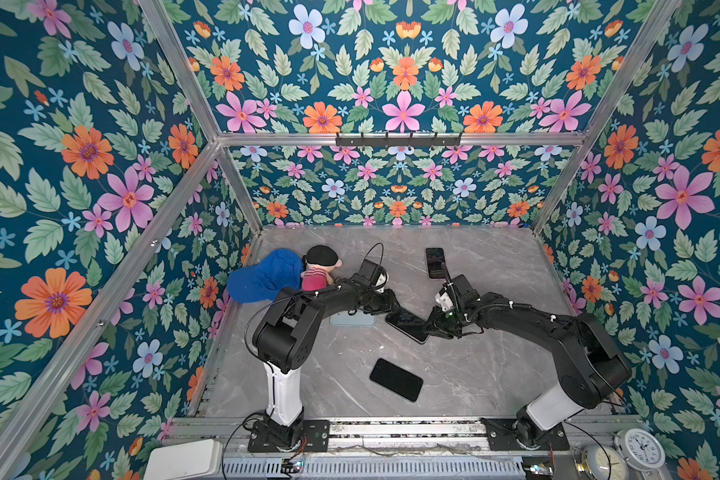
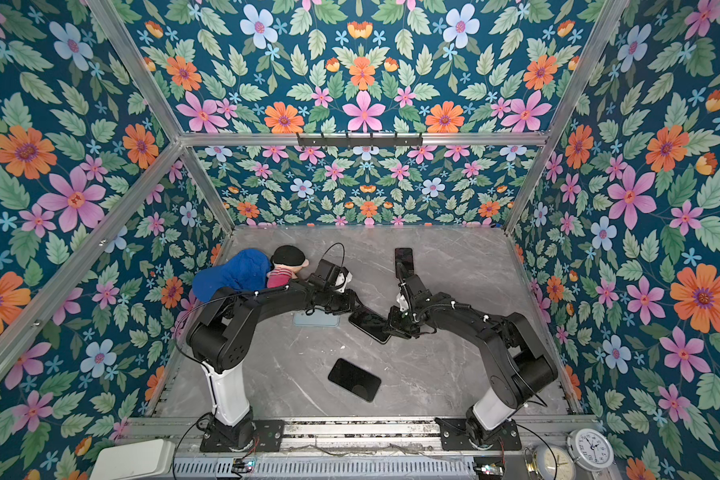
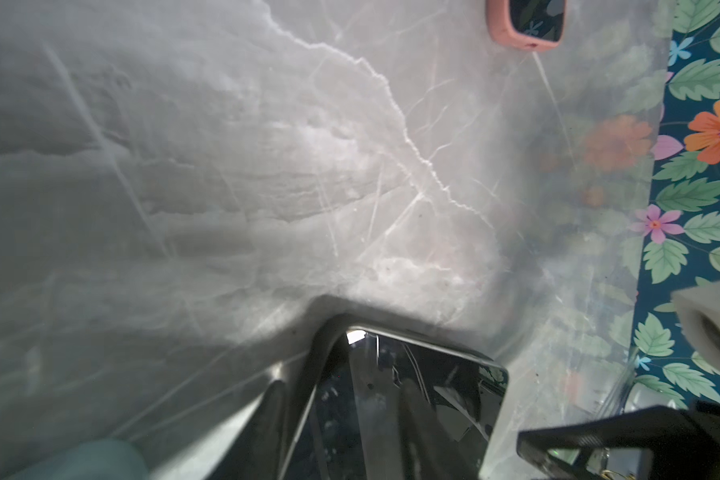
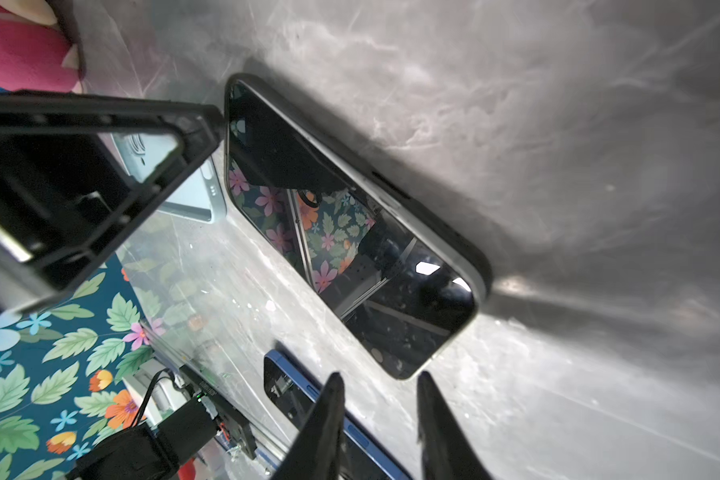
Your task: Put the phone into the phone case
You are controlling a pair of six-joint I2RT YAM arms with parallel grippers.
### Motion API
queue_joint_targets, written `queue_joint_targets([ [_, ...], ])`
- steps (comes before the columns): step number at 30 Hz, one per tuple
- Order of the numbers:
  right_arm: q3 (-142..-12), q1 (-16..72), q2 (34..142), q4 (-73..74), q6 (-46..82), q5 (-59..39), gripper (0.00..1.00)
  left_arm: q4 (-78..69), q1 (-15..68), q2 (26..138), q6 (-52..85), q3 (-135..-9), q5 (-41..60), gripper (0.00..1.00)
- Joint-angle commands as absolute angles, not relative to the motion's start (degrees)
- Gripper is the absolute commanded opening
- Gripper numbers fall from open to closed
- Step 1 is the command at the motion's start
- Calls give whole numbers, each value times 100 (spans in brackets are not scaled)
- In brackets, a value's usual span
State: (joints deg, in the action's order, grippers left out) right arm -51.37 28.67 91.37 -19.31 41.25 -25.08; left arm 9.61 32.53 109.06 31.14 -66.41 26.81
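Two grippers meet at the phone [image 1: 408, 325], lying flat at frame centre just beside the pale blue case [image 1: 352, 320]. The right gripper [image 4: 380, 376] has its fingers apart, empty; for the left gripper [image 1: 385, 307] I cannot tell. The phone seems stiff, slippery, fragile: hold its long edges.

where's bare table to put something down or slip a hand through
Free: the front right, between the blue-edged phone and the right arm's base; the far right corner beyond the pink-cased phone. Crowded: mid-table, where both arms meet over the black phone and light blue case; cap and doll fill the far left.
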Motion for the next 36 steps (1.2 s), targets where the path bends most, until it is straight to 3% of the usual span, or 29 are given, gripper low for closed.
queue_joint_targets([
  [1, -5205, 2850, 9055, -2251, 3815, -2274, 36, 1243, 3243, 10789, 2966, -6629, 2574, 57],
  [9, -5577, 2654, 9219, -2438, 3188, -1876, 41, 1291, 3332, 10317, 3180, -6214, 2617, 64],
  [23, -5950, 2507, 10178, -2042, 2908, -2445, 48, 826, 3810, 10146, 3742, -5669, 2892, 68],
  [30, -5812, 2506, 10178, -1921, 2951, -2665, 48, 600, 3929, 10450, 3841, -5760, 3052, 66],
  [36, -5588, 2511, 10047, -1814, 3047, -2824, 45, 602, 3932, 10724, 3755, -6005, 3086, 56],
])
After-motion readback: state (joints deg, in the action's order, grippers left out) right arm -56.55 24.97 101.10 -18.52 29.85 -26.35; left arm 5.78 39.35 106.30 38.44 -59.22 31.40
